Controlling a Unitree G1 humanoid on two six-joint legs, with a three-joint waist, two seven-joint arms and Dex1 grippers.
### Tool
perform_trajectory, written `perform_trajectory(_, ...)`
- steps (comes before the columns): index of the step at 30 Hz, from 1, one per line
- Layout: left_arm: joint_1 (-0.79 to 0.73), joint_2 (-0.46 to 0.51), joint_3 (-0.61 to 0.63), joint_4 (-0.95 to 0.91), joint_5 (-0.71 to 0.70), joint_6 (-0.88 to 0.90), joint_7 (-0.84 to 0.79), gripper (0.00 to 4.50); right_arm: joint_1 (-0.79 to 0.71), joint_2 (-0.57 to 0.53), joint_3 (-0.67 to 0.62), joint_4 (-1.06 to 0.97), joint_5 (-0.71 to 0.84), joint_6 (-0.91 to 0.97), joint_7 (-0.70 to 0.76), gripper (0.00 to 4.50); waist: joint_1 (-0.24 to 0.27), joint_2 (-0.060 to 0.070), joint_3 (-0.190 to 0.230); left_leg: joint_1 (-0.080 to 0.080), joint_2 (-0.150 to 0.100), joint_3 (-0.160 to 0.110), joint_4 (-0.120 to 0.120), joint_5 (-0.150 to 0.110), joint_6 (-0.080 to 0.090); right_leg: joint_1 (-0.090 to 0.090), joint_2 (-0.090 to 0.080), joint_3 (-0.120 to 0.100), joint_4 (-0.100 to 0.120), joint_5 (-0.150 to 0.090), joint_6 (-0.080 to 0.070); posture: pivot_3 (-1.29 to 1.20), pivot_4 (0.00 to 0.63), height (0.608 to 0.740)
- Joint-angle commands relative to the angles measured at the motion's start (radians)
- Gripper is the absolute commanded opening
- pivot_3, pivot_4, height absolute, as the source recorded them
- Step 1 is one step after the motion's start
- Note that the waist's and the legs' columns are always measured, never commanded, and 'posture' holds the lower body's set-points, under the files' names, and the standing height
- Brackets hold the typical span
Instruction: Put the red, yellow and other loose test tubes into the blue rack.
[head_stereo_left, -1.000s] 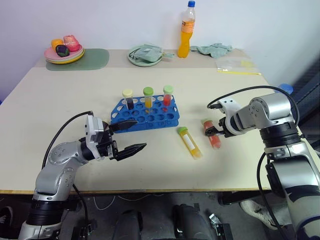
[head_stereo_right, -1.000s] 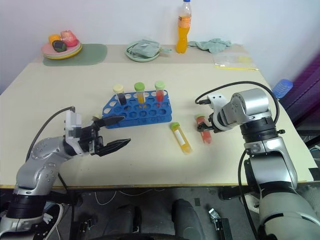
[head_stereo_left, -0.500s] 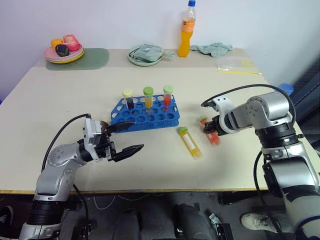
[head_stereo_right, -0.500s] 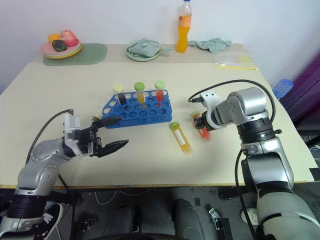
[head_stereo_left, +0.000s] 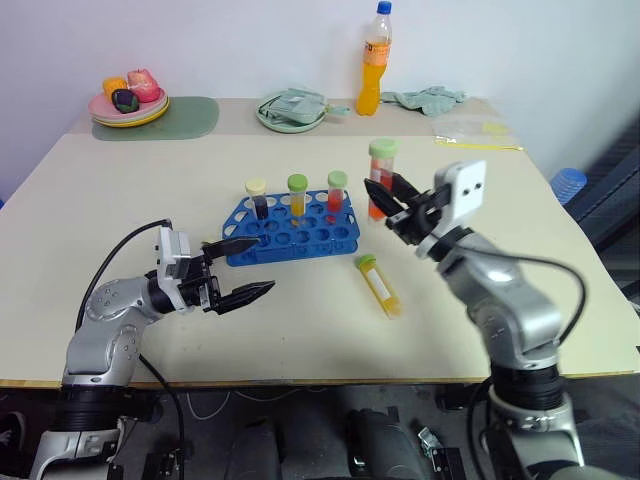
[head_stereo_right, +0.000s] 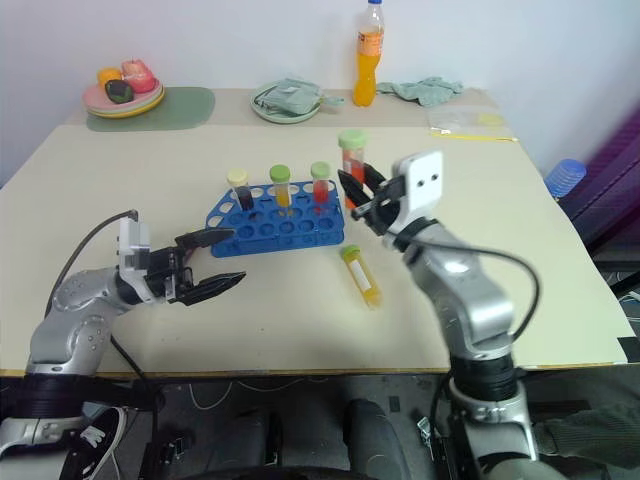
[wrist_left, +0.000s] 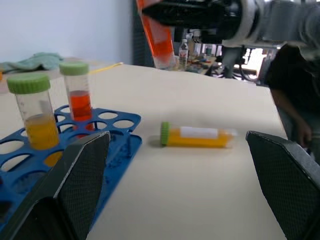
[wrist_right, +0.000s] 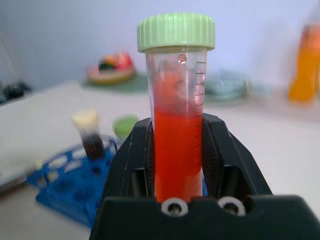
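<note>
Now the right gripper (head_stereo_left: 392, 207) clamps the light, stiff, slippery clear plastic red-liquid tube with green cap (head_stereo_left: 380, 180) by its lower body, upright in the air to the right of the bright blue holed plastic rack (head_stereo_left: 290, 230) mid-bench, while the left gripper (head_stereo_left: 246, 268) gapes wide, empty.

- The left hand (head_stereo_left: 243, 270) is showing two black, tapering fingers (wrist_left: 82, 172) with a fine cross-hatched texture on their inner faces.
- The right hand (wrist_right: 177, 165) is wearing a black housing with two small silver screws at its base.
- A white rectangular block with two dark dots is sitting on the right wrist.
- Both arms are shining in rounded silver-grey shells with black joints.
- Black cables are looping beside each forearm.
</note>
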Motion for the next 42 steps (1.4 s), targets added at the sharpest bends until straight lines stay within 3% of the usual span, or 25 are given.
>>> perform_trajectory(1, -0.023, 0.024, 0.026, 0.007, -0.014, -0.006, -0.028, 4.50, 0.011, 0.139, -0.003, 0.108, -0.078, -0.221, -0.087, 0.79, 0.000, 0.000, 0.000, 0.000, 0.000, 0.000, 0.000, 0.000, 0.000, 0.000, 0.000, 0.000, 0.000, 0.000, 0.000, 0.00, 0.150, 0.740)
perform_trajectory(3, -0.033, 0.031, 0.023, 0.006, -0.015, 0.005, -0.032, 4.50, 0.026, 0.213, -0.014, 0.189, -0.070, -0.299, -0.085, 0.79, 0.001, 0.000, 0.000, 0.000, 0.000, 0.000, 0.000, 0.000, 0.000, 0.000, 0.000, 0.000, 0.000, 0.000, 0.000, 0.00, 0.150, 0.740)
perform_trajectory(12, -0.043, 0.050, 0.036, -0.039, -0.032, 0.057, -0.018, 4.50, -0.026, 0.243, 0.075, 0.513, -0.235, -0.634, 0.012, 0.79, -0.001, 0.001, 0.001, 0.000, 0.000, 0.001, 0.000, 0.000, -0.001, 0.001, -0.001, 0.000, 0.000, 0.000, 0.000, 0.00, 0.150, 0.740)
perform_trajectory(27, -0.024, 0.062, 0.040, -0.105, -0.036, 0.096, 0.031, 4.50, -0.087, 0.233, 0.072, 0.691, -0.354, -0.695, -0.040, 0.79, 0.000, 0.001, 0.000, 0.002, 0.000, 0.001, 0.000, 0.001, -0.002, 0.000, -0.001, 0.000, 0.005, 0.000, 0.000, 0.00, 0.150, 0.740)
perform_trajectory(37, -0.022, 0.067, 0.046, -0.089, -0.031, 0.082, 0.018, 4.50, -0.083, 0.261, 0.053, 0.708, -0.314, -0.680, -0.019, 0.79, -0.001, 0.001, 0.000, 0.003, 0.000, 0.001, 0.001, 0.001, -0.002, 0.000, -0.001, 0.001, 0.007, 0.000, 0.000, 0.00, 0.150, 0.740)
perform_trajectory(42, -0.024, 0.068, 0.050, -0.070, -0.028, 0.069, 0.008, 4.50, -0.076, 0.287, 0.043, 0.702, -0.269, -0.671, 0.016, 3.28, -0.002, 0.001, 0.001, 0.003, 0.000, 0.001, 0.001, 0.001, -0.002, 0.000, -0.001, 0.001, 0.008, 0.000, 0.000, 0.00, 0.150, 0.740)
